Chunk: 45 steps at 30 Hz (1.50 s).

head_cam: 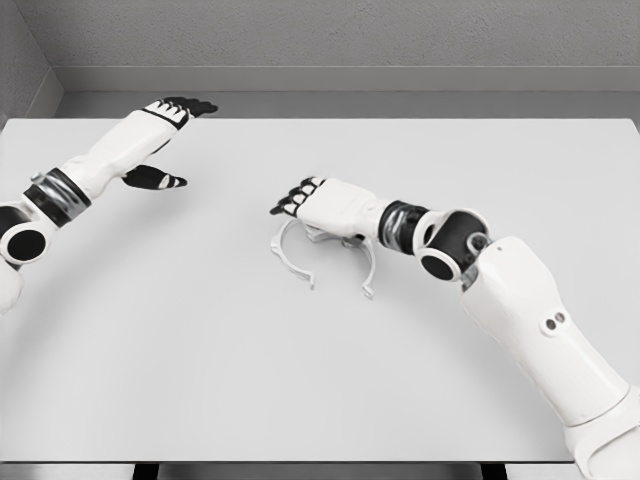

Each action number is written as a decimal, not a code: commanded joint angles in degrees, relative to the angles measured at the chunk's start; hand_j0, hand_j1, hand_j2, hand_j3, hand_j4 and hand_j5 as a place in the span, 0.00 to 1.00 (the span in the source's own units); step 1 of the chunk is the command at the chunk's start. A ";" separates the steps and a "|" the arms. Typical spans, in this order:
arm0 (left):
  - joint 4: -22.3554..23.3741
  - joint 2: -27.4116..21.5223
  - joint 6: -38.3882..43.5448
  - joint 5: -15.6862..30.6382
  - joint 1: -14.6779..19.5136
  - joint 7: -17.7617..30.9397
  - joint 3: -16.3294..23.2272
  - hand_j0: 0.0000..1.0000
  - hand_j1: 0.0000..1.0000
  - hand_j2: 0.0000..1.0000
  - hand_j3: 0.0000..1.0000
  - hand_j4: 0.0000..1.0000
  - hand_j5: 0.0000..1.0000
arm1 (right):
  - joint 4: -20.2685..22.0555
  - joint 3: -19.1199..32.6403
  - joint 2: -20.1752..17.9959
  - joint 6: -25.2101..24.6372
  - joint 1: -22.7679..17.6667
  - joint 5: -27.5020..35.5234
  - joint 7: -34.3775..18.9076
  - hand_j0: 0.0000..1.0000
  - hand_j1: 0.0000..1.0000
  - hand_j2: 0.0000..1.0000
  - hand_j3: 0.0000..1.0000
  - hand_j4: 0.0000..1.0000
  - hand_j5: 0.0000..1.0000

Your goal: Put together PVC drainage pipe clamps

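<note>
Head view, right hand (312,203): arm bent at the elbow, reaching inward from the right, palm down, dark fingers (288,204) curled loosely together, clamped on nothing visible.
Head view, left hand (178,108): arm stretched to the far left of the white surface (200,350), fingers apart, holding nothing.
Clamp: one white C-shaped pipe clamp, just below the right hand, lying flat.
</note>
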<state>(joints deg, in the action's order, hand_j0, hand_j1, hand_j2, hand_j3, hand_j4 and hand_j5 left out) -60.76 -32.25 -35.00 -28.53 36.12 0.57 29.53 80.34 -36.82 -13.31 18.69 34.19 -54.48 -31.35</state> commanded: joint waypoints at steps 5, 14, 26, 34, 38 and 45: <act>0.20 -1.23 0.00 0.75 0.00 -0.04 -0.53 1.00 1.00 1.00 1.00 1.00 1.00 | -3.52 -0.62 1.88 -0.05 0.61 -0.19 0.15 1.00 1.00 1.00 1.00 1.00 1.00; 0.20 -1.41 0.00 0.75 0.09 -0.04 -0.26 1.00 1.00 1.00 1.00 1.00 1.00 | -6.42 0.09 1.71 -0.14 3.43 -0.36 0.33 1.00 1.00 1.00 1.00 1.00 1.00; 0.20 -1.41 0.00 0.75 0.09 -0.04 -0.26 1.00 1.00 1.00 1.00 1.00 1.00 | -7.92 0.09 1.53 -0.58 4.04 -0.36 0.33 1.00 1.00 1.00 1.00 1.00 1.00; 0.20 -1.41 0.00 0.75 0.09 -0.04 -0.26 1.00 1.00 1.00 1.00 1.00 1.00 | -7.65 1.84 0.74 -0.58 3.96 -0.36 0.33 1.00 1.00 1.00 1.00 1.00 1.00; 0.20 -1.41 0.00 0.75 0.09 -0.04 -0.26 1.00 1.00 1.00 1.00 1.00 1.00 | -7.65 2.02 0.30 -0.58 3.96 -0.36 0.33 1.00 1.00 1.00 1.00 1.00 1.00; 0.20 -1.41 0.00 0.75 0.18 -0.04 -0.26 1.00 1.00 1.00 1.00 1.00 1.00 | -1.33 2.11 0.65 -0.23 3.78 0.07 0.15 1.00 1.00 1.00 1.00 1.00 1.00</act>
<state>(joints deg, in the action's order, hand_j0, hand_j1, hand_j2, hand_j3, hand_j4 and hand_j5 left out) -60.54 -33.63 -35.00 -28.14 36.30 0.56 29.35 76.52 -34.54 -12.77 18.48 37.97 -54.74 -31.17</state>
